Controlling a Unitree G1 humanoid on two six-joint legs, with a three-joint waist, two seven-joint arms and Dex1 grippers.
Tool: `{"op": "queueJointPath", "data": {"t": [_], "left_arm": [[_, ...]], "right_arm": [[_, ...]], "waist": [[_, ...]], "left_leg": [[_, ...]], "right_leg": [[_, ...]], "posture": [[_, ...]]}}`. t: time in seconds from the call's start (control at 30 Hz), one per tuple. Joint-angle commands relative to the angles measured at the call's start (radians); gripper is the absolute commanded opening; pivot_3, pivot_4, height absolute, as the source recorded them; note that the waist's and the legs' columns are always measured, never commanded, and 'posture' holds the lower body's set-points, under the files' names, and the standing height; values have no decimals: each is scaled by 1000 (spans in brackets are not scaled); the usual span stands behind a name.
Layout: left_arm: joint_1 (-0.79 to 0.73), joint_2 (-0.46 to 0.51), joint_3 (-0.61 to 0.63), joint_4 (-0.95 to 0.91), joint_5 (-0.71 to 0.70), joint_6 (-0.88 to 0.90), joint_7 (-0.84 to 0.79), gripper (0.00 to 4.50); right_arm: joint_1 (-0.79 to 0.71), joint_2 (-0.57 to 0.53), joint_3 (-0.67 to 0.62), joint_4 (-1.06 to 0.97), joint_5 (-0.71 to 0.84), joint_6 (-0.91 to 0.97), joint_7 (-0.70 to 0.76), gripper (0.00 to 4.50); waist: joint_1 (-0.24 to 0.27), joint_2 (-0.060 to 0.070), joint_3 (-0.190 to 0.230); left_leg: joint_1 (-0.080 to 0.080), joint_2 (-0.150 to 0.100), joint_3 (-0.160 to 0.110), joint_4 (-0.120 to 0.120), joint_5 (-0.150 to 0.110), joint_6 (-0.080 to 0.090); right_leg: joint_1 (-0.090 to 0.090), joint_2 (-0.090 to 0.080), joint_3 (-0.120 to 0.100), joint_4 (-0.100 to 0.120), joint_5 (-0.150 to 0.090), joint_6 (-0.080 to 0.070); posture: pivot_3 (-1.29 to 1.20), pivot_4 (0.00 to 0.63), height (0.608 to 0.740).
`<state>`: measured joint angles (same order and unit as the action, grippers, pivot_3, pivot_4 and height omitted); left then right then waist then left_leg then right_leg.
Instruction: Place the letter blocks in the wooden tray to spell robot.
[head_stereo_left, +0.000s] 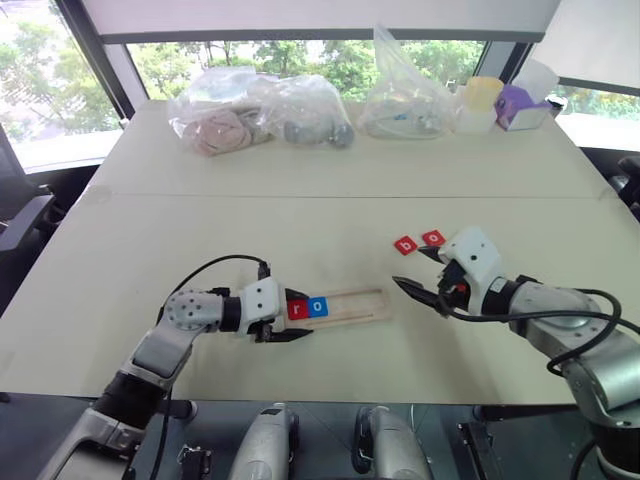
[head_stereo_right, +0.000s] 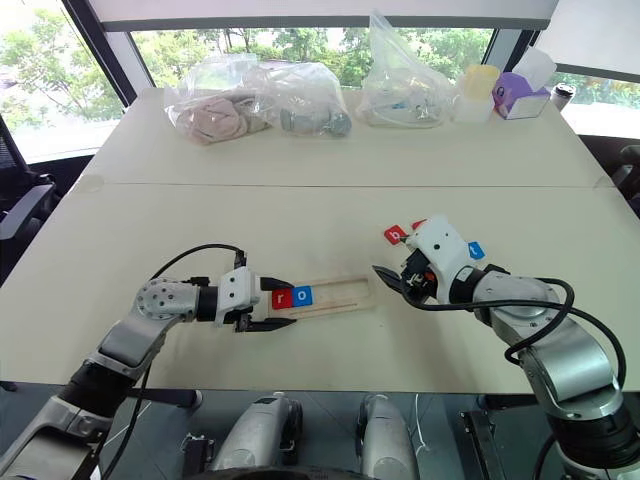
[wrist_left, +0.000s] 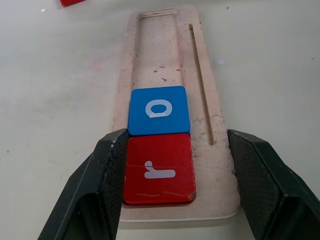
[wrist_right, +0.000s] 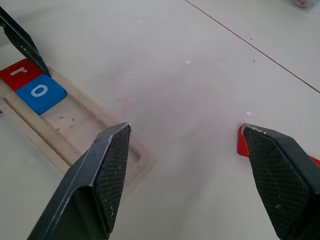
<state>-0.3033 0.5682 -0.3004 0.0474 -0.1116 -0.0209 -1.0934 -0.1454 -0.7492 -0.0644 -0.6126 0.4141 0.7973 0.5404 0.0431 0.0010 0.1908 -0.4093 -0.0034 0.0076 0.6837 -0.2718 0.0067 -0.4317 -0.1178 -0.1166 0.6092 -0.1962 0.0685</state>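
The wooden tray lies near the table's front edge. A red "r" block sits at its left end, and a blue "o" block touches it in the slot. My left gripper is shut on that end of the tray, one finger against each long side. To the right, my right gripper hovers open and empty, between the tray's free end and the loose blocks. A red "b" block and a red "o" block lie on the table just beyond it. A blue block peeks out behind that gripper.
Several clear plastic bags of items line the far side of the table. A yellow-lidded cup and a purple tissue box stand at the far right. A seam runs across the table beyond the blocks.
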Motion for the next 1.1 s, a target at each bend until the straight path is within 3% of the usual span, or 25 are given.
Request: {"op": "queueJointPath", "data": {"t": [0.03,0.07,0.13,0.2,0.23,0.8,1.1], "left_arm": [[16,-5,-61,61,54,-5,-20,2490],[11,-8,-61,70,56,-9,-21,2490],[4,-12,-60,82,58,-12,-26,3549],[0,-15,-60,90,59,-16,-28,4320],[-1,-15,-61,93,60,-18,-27,4458],[5,-2,20,23,-29,-52,-45,4458],[5,64,121,-218,-207,148,-73,4458]], "right_arm": [[5,10,-14,-50,-7,-18,-13,3620],[9,11,-14,-55,-9,-18,-14,3620],[14,14,-13,-60,-12,-17,-16,3620],[14,14,-12,-61,-15,-18,-16,3620],[14,14,-12,-60,-16,-18,-15,3620],[-29,18,18,-24,-34,-35,7,3620],[-45,23,9,-7,-13,-18,38,3620]], "waist": [[0,0,0],[0,1,0],[0,1,-1],[-1,1,-1],[-2,2,-2],[-4,3,-2],[-5,1,0]], "left_leg": [[0,0,0,0,0,0],[0,0,0,0,0,0],[0,0,0,0,0,0],[1,0,0,0,0,0],[1,0,0,0,0,0],[0,0,1,-3,-1,2],[-3,0,1,-3,-2,2]], "right_leg": [[0,0,0,0,0,0],[0,0,0,0,0,0],[0,0,0,0,0,0],[1,0,0,0,0,0],[1,0,0,0,0,0],[1,0,0,-5,-1,2],[-1,1,0,-7,0,3]], "posture": [[0,150,740],[0,150,740],[0,150,740],[0,150,740],[0,150,740],[0,150,740],[0,150,740]]}}
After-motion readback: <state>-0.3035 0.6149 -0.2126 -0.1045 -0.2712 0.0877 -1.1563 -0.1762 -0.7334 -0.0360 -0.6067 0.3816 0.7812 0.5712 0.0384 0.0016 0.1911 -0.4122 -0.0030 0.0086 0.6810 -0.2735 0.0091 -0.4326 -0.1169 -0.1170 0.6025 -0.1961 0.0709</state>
